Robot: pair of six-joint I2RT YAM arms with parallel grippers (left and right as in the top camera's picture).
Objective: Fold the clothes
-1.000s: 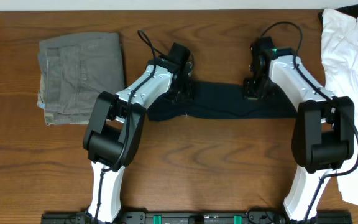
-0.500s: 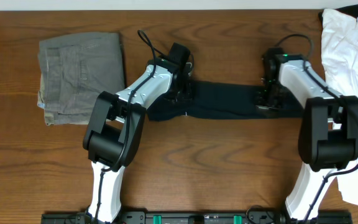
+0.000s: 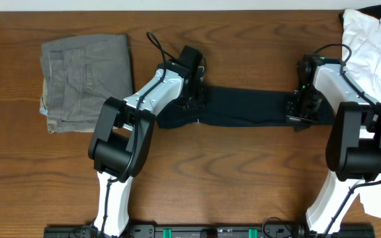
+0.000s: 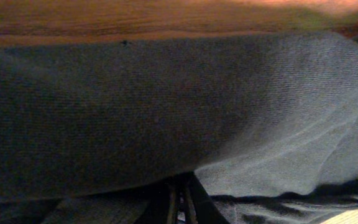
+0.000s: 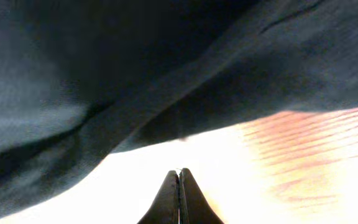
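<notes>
The clothes, a black T-shirt (image 3: 243, 106), lie as a long narrow strip across the middle of the wooden table (image 3: 230, 172). My left gripper (image 3: 194, 99) sits on the strip's left part. In the left wrist view dark fabric (image 4: 135, 106) fills the picture and drapes over the left gripper (image 4: 180, 190), whose jaws are pressed together on a fold. My right gripper (image 3: 300, 114) is at the strip's right end. In the right wrist view the right gripper (image 5: 179, 172) is shut with nothing in it, over bare table beside the shirt's edge (image 5: 104, 62).
Folded grey-green trousers (image 3: 84, 82) lie at the left of the table. A crumpled white garment (image 3: 372, 66) covers the right edge, close behind my right arm. Bare wood runs along the front of the table.
My right gripper has slid to the right along the shirt, from near its middle to its right end. The left arm has stayed where it was.
</notes>
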